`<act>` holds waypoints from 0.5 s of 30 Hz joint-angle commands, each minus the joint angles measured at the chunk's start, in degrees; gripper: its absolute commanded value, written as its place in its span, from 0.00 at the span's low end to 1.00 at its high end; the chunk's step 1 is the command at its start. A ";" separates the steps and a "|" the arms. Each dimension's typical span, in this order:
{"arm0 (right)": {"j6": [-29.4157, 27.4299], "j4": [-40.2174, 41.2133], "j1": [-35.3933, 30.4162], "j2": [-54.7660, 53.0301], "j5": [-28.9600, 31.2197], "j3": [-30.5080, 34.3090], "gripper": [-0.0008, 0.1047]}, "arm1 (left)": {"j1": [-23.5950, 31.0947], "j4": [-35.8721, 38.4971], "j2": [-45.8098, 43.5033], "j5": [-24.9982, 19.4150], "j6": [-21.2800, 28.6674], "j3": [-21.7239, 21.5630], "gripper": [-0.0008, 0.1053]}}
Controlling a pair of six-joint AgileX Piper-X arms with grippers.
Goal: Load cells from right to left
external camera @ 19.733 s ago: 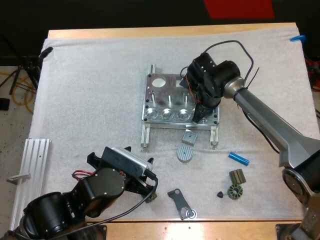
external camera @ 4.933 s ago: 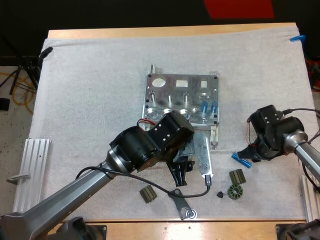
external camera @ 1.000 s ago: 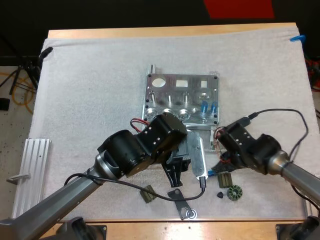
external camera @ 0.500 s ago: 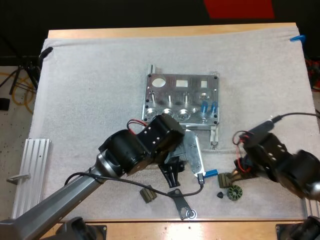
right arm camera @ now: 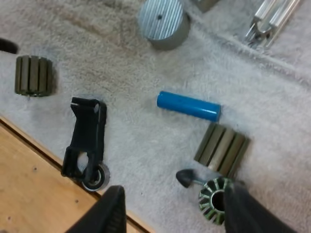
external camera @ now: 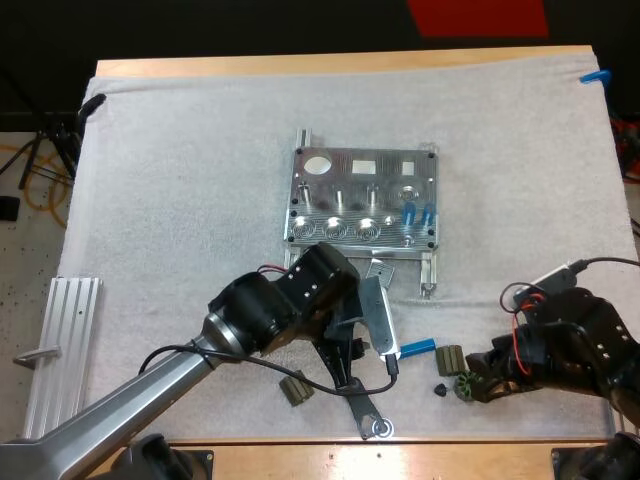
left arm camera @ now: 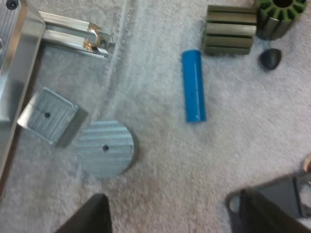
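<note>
A loose blue cylinder (external camera: 418,347) lies flat on the white mat (external camera: 200,150), on the near side of the metal fixture (external camera: 365,190) and apart from it, between the two arms. The left gripper (left arm camera: 170,204) hangs over the mat just short of the cylinder, fingers spread wide with nothing between them. A round ribbed disc (left arm camera: 104,148) and a square metal block (left arm camera: 48,121) lie on the mat near it. The right gripper (right arm camera: 175,194) hovers near the table's (right arm camera: 29,194) front edge, its fingers likewise apart and empty. Close to the cylinder sit an olive ribbed block (right arm camera: 221,149), a green slotted ring (right arm camera: 216,199) and a small dark cone (right arm camera: 187,177). A black bracket (right arm camera: 85,143) and a second olive block (right arm camera: 33,75) lie farther left. Two more blue cylinders (external camera: 408,212) stand in the fixture's right end.
</note>
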 commanded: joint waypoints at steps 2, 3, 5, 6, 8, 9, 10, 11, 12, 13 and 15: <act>0.07 0.45 0.11 -0.51 -1.02 -0.47 0.44 | 0.07 -3.41 -0.46 0.37 -0.57 1.33 0.54; 0.07 0.60 0.11 -0.51 -1.02 -0.47 0.44 | 0.07 -4.58 -0.46 0.37 -0.57 1.91 0.54; 0.07 0.59 0.11 -0.51 -1.02 -0.63 0.44 | 0.07 -6.73 -0.46 0.37 -0.43 2.93 0.54; 0.07 0.59 0.11 -0.31 -1.02 -0.62 0.44 | 0.07 -7.93 -0.46 0.37 0.00 3.63 0.54; 0.07 0.31 0.11 -0.30 -1.02 -0.62 0.44 | 0.07 -9.23 -0.46 0.37 0.92 4.65 0.54; 0.07 0.31 0.11 -0.30 -1.02 -0.62 0.44 | 0.07 -10.03 -0.46 0.37 1.18 5.46 0.54; 0.07 0.31 0.11 -0.30 -1.02 -0.62 0.44 | 0.07 -10.23 -0.46 0.37 1.18 5.84 0.54; 0.07 0.31 0.11 -0.30 -1.02 -0.62 0.44 | 0.07 -11.11 -0.46 0.37 1.17 6.60 0.54; 0.07 0.31 0.11 -0.30 -1.02 -0.62 0.44 | 0.07 -11.89 -0.46 0.37 1.17 7.14 0.54; 0.19 0.31 0.11 -0.30 -1.02 -0.62 0.44 | 0.07 -12.49 -0.30 0.37 1.17 7.39 0.54; 0.60 0.31 0.11 -0.30 -1.02 -0.62 0.44 | 0.07 -13.71 0.50 0.37 1.17 7.66 0.54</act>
